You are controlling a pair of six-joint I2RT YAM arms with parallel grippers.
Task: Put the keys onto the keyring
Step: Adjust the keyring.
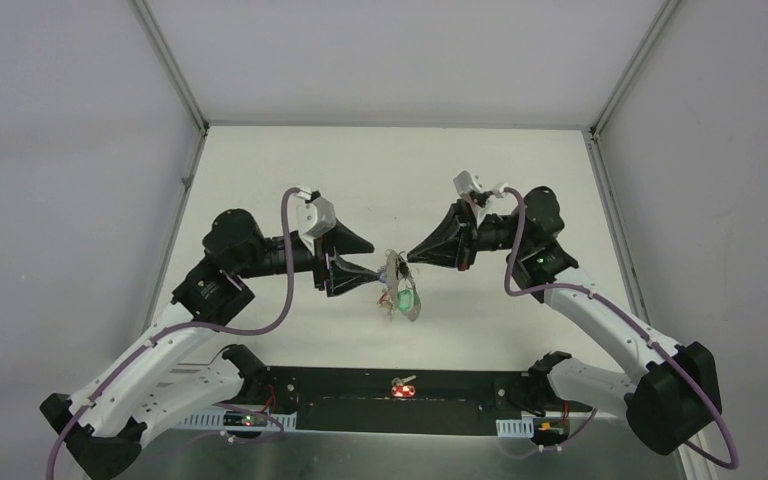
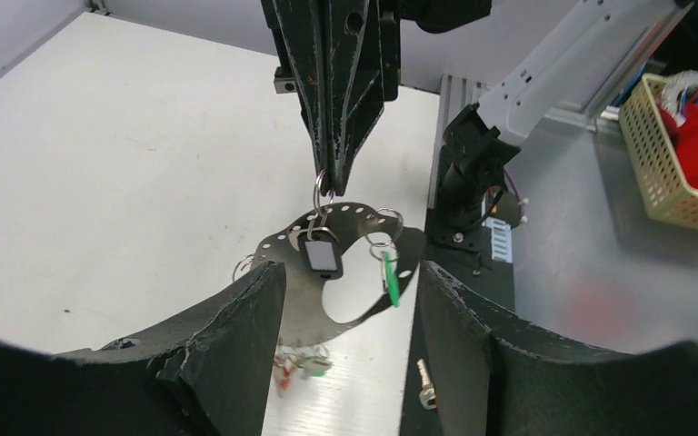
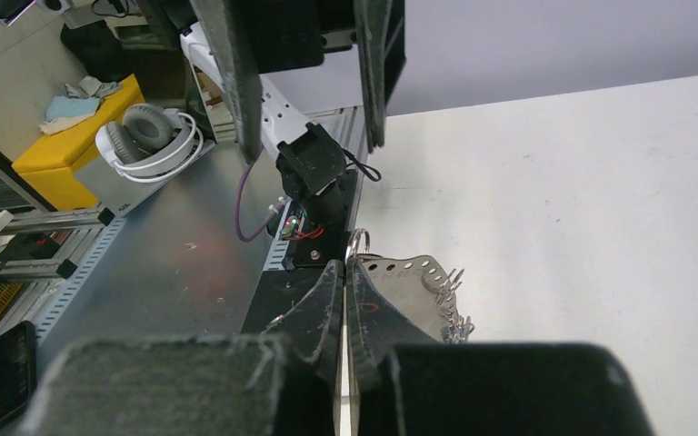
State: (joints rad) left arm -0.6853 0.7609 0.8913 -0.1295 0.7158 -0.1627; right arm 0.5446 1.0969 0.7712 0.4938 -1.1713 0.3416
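Half open left claw (image 2: 350, 272), right claw (image 3: 344, 270) pinching keyring (image 2: 363, 218)

In the middle of the left wrist view, the flat grey metal keyring (image 2: 284, 259) is thin punched sheet with a dull, brushed sheen. The green key head (image 2: 390, 277) looks like smooth plastic. The left gripper's black fingers (image 2: 236, 336) are matt, with rough, crumbly edges. The white table (image 2: 100, 163) is matt and faintly scuffed. The grey bench (image 2: 600, 272) at right is smooth bare metal.
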